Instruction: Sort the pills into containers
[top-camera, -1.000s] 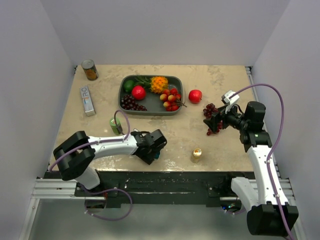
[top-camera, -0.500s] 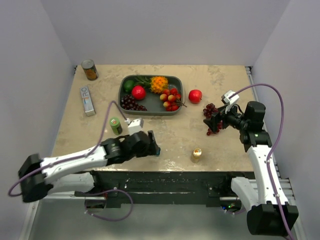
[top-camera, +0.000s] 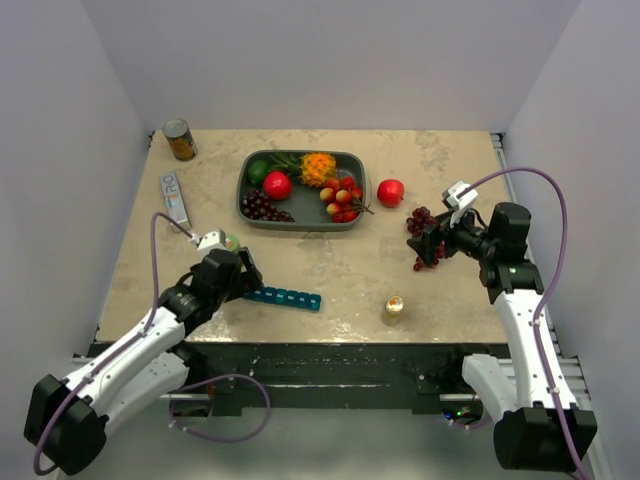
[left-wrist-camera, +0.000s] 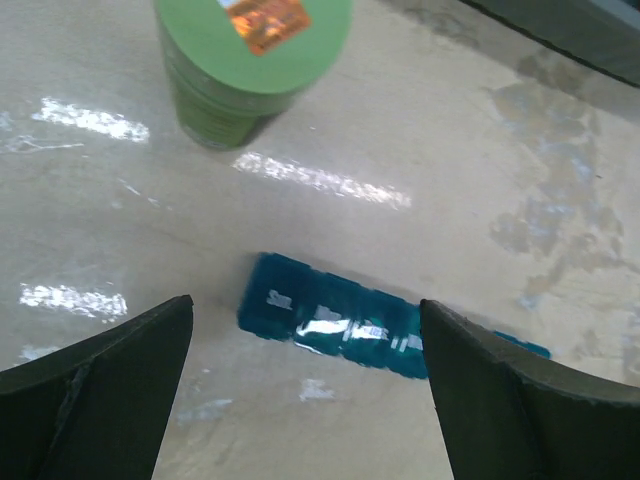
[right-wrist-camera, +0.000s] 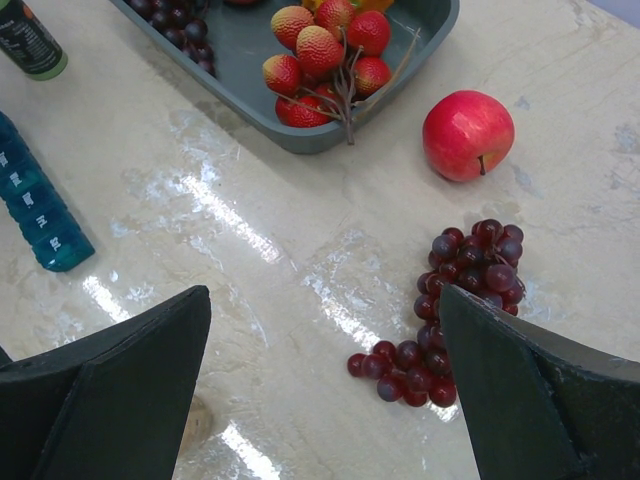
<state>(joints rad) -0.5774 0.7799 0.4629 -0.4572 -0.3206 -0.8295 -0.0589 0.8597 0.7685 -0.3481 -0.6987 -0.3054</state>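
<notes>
The teal-blue pill organiser lies flat on the table near the front edge, its lids closed. In the left wrist view it lies between and just beyond my open fingers. My left gripper is open and empty, just left of the strip's left end; it also shows in the left wrist view. My right gripper is open and empty, held above the table beside a bunch of grapes; it also shows in the right wrist view. No pills are in view.
A small green bottle stands just behind the left gripper. A dark grey fruit tray sits at the back centre, a red apple to its right. A small gold bottle, a tin and a flat box also stand on the table.
My left arm has drawn back to the left, off the organiser, which now lies uncovered on the table. The right arm has not moved.
</notes>
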